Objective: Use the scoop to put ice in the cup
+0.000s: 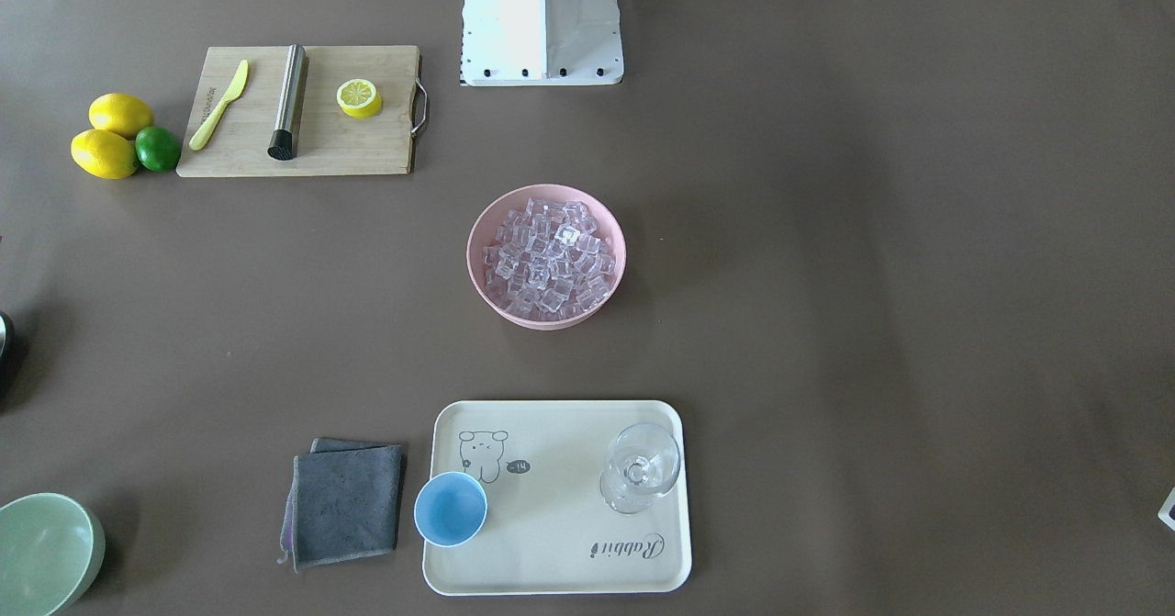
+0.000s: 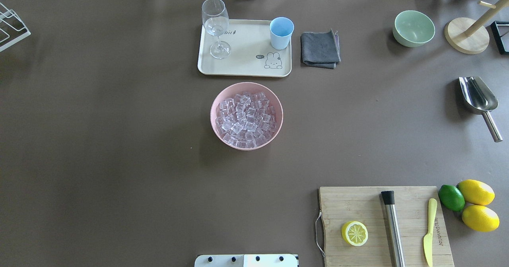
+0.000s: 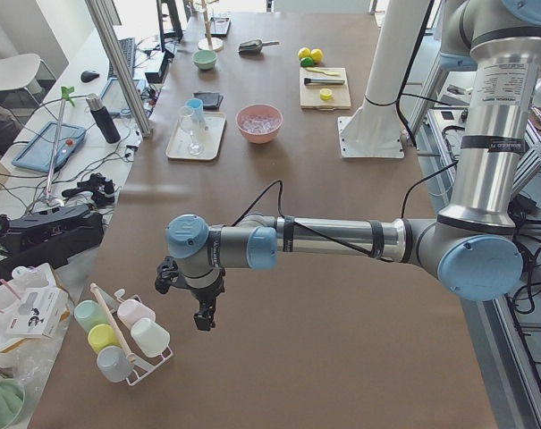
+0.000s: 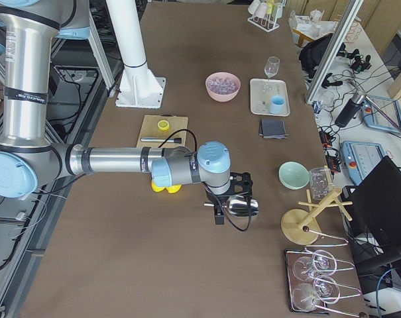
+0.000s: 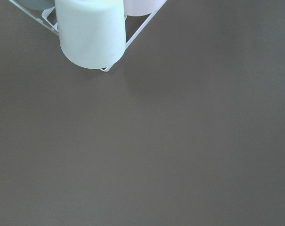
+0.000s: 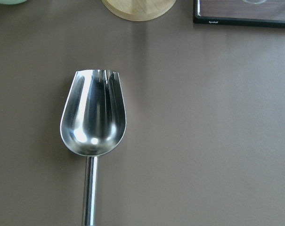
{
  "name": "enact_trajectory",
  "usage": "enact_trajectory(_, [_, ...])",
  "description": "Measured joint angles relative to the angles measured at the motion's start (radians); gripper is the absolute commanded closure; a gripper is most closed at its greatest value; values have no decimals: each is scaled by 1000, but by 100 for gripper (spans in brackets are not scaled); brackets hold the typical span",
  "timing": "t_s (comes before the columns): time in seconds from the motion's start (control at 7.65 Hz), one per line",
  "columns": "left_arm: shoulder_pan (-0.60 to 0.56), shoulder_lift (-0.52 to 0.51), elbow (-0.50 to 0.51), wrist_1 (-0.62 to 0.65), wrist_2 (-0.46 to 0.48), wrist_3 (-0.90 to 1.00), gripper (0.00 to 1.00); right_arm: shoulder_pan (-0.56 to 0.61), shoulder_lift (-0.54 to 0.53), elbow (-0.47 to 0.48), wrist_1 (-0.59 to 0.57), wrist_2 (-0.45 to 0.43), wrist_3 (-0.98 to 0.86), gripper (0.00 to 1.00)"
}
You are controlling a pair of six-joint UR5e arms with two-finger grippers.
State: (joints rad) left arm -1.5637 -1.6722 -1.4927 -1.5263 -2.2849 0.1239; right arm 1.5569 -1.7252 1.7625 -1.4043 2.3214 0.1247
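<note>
The ice (image 2: 246, 115) is a heap of clear cubes in a pink bowl (image 2: 216, 104) at the table's middle. The light-blue cup (image 2: 281, 32) stands upright and empty on the cream tray (image 2: 242, 66); it also shows in the front-facing view (image 1: 450, 508). The steel scoop (image 2: 477, 96) lies on the table at the robot's far right, handle toward the robot. The right wrist view looks straight down on the scoop (image 6: 93, 117). My right gripper (image 4: 219, 215) hovers over the scoop (image 4: 243, 207); I cannot tell if it is open. My left gripper (image 3: 201, 323) hangs by the mug rack, state unclear.
A stemmed glass (image 2: 216, 26) stands on the tray. A grey cloth (image 2: 320, 49), a green bowl (image 2: 413, 28) and a wooden stand (image 2: 467, 36) lie beyond the scoop. A cutting board (image 2: 381, 223) holds a half lemon, a steel cylinder and a knife. A mug rack (image 3: 118, 335) is near the left gripper.
</note>
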Motion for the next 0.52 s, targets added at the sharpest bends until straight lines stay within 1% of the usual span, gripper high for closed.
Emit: enact_trajectory(0.52, [4,-5,-6,-41,-7,8,1,-7,-6,-23,28,2,23,0])
